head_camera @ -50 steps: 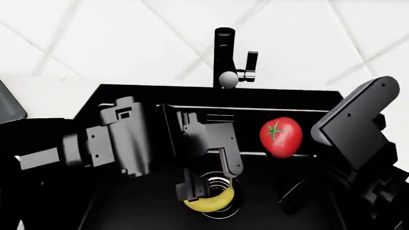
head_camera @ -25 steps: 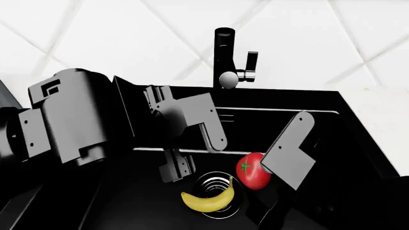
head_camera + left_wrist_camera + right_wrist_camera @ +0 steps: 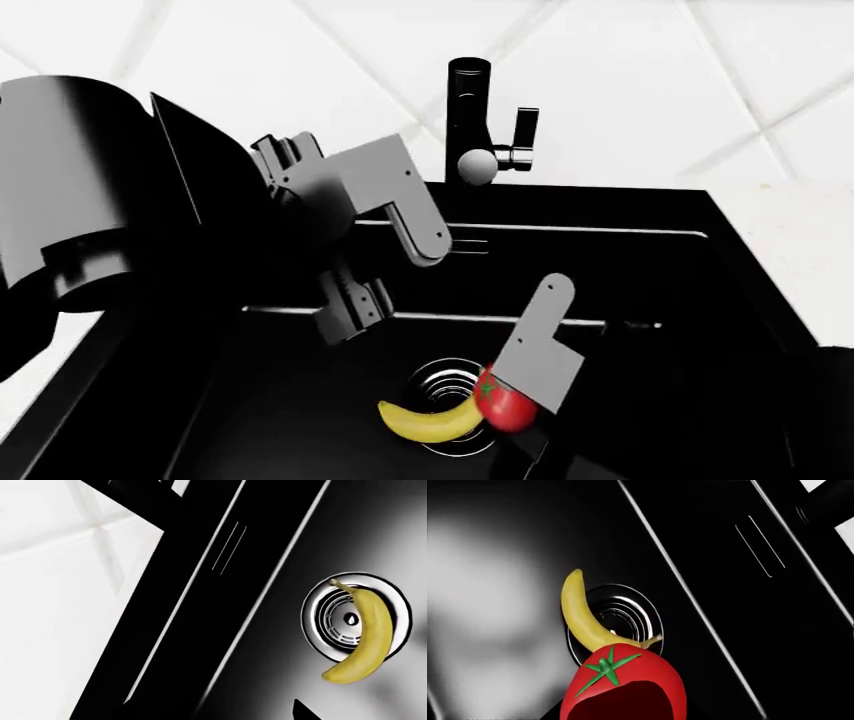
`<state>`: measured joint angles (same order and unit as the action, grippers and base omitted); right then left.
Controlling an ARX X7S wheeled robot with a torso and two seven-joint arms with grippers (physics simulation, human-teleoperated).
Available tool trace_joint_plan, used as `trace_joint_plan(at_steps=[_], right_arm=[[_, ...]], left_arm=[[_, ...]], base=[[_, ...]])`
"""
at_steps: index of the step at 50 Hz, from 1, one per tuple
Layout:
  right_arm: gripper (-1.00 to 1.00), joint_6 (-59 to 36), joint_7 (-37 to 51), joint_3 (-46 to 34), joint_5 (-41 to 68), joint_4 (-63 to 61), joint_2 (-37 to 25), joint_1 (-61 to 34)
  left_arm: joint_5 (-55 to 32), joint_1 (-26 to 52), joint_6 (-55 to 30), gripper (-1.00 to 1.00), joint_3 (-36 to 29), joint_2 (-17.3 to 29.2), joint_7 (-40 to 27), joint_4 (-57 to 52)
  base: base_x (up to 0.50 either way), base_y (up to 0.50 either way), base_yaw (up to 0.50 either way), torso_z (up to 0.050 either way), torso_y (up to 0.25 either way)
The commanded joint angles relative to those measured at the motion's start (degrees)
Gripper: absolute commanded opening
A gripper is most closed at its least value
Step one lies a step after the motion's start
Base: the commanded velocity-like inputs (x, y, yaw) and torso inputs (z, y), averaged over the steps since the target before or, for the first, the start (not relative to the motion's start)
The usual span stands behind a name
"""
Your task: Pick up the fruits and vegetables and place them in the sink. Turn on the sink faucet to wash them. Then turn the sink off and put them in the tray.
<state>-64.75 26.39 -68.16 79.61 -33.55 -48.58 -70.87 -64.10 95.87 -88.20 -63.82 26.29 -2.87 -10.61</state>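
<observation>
The yellow banana [image 3: 427, 421] lies across the round drain [image 3: 451, 377] on the floor of the black sink [image 3: 694, 290]. My right gripper [image 3: 521, 396] is shut on the red tomato [image 3: 502, 408] and holds it low in the basin, against the banana's stem end. In the right wrist view the tomato [image 3: 620, 677] fills the jaws, with the banana [image 3: 582, 614] just beyond it. My left gripper [image 3: 387, 295] hangs open and empty above the basin's left half, well apart from the banana [image 3: 365, 635]. The sink faucet [image 3: 469, 110] stands behind the basin with its lever [image 3: 526, 130] upright. The tray is out of view.
White counter [image 3: 801, 215] borders the sink on the right, and a white tiled wall [image 3: 267, 70] rises behind it. An overflow slot [image 3: 758, 545] is set in the sink's back wall. My bulky left arm [image 3: 94, 210] covers the left side of the basin.
My right gripper has come down into the basin with the tomato, ending beside the banana. My left arm has lifted up and to the left, away from the banana.
</observation>
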Motion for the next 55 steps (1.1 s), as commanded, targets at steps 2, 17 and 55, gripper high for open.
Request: trace_joint_plan(at_steps=[2, 17, 55], right_arm=[[-1.00, -0.3, -3.1, -2.3, -6.2, 4.9, 4.6, 0.3], [-1.00, -1.7, -3.1, -4.6, -7.1, 8.5, 5.5, 1.8], [1.00, -2.1, -4.8, -5.8, -7.3, 8.8, 6.8, 0.8]], left_arm=[[-3.6, 1.3, 0.4, 1.00, 1.1, 1.1, -3.5, 0.8], [-4.6, 2.3, 2.2, 1.00, -0.9, 1.9, -3.8, 1.2], [-7.9, 2.9, 4.0, 1.00, -2.8, 3.7, -6.5, 1.3]], base=[[0.00, 0.00, 0.00, 0.000, 0.000], [0.00, 0.00, 0.00, 0.000, 0.001], [0.00, 0.00, 0.00, 0.000, 0.000]])
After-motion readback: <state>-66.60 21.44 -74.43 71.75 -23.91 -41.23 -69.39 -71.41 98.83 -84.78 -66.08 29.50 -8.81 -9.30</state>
